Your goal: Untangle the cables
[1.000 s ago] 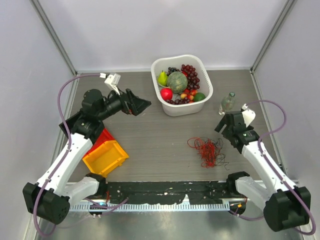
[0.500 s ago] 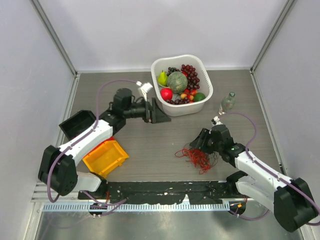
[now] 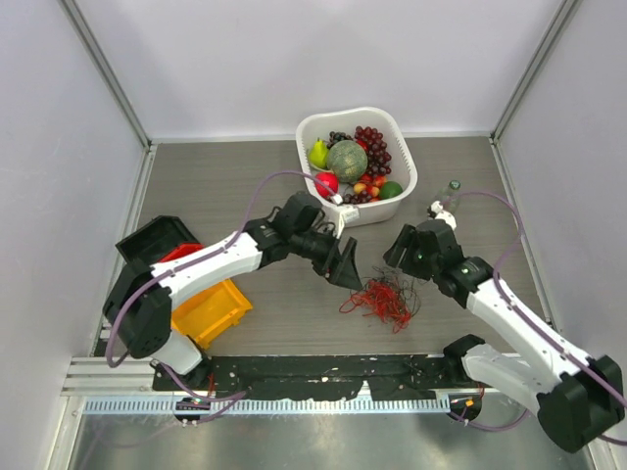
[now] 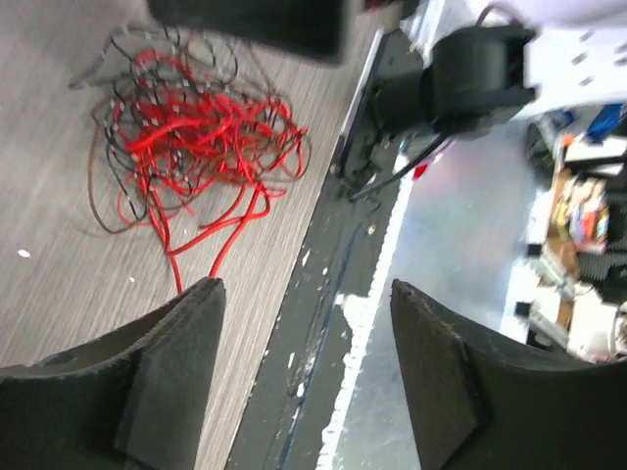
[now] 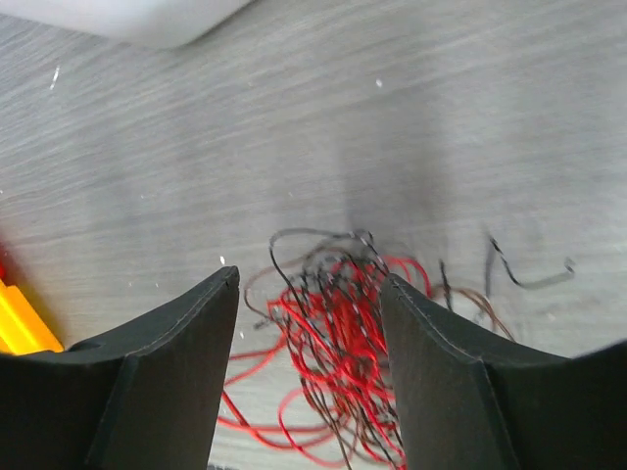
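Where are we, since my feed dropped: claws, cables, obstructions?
Left claw open, empty, just short of the cables. Right claw open, empty, over their far side. Cables tangled, ungripped. Fruit basket stands apart behind.

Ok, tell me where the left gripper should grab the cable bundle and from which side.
Take the loose red strands trailing out of the cables on the left-arm side. They lie flat, clear of the dense knot, pointing at the open left gripper, so probably come down from that side.
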`<state>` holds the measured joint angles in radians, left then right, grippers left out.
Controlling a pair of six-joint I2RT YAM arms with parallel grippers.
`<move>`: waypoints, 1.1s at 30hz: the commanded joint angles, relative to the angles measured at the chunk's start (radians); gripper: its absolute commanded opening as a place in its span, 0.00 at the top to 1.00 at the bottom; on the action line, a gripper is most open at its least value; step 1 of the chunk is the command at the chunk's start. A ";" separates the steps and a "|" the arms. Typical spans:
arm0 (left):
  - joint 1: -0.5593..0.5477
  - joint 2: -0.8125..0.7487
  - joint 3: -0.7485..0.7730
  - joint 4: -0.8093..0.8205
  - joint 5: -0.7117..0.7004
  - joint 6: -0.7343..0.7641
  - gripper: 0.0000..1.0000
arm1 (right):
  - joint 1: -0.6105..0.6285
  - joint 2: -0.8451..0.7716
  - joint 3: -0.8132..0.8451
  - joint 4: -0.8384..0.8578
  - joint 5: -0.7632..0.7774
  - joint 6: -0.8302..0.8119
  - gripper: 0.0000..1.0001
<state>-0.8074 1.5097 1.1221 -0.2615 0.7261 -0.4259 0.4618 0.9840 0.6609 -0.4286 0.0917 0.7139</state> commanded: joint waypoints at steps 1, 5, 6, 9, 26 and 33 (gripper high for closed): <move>-0.090 0.093 0.077 -0.194 -0.077 0.150 0.31 | 0.001 -0.163 -0.013 -0.220 0.073 0.047 0.35; -0.142 0.176 0.111 -0.265 -0.119 0.177 0.41 | 0.001 -0.293 -0.105 -0.199 -0.145 0.090 0.35; -0.147 0.190 0.120 -0.280 -0.132 0.183 0.43 | 0.001 -0.324 -0.131 -0.194 -0.161 0.091 0.35; -0.153 0.205 0.120 -0.288 -0.174 0.188 0.50 | 0.001 -0.352 -0.159 -0.222 -0.178 0.091 0.36; -0.182 0.073 0.031 -0.170 -0.439 0.217 0.21 | 0.000 -0.361 -0.225 -0.164 -0.254 0.088 0.37; -0.182 0.211 0.100 -0.243 -0.387 0.202 0.35 | 0.002 -0.383 -0.219 -0.153 -0.260 0.094 0.37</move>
<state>-0.9863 1.6608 1.1885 -0.4931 0.3294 -0.2253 0.4610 0.6144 0.4316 -0.6254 -0.1513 0.7967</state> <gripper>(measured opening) 0.681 0.631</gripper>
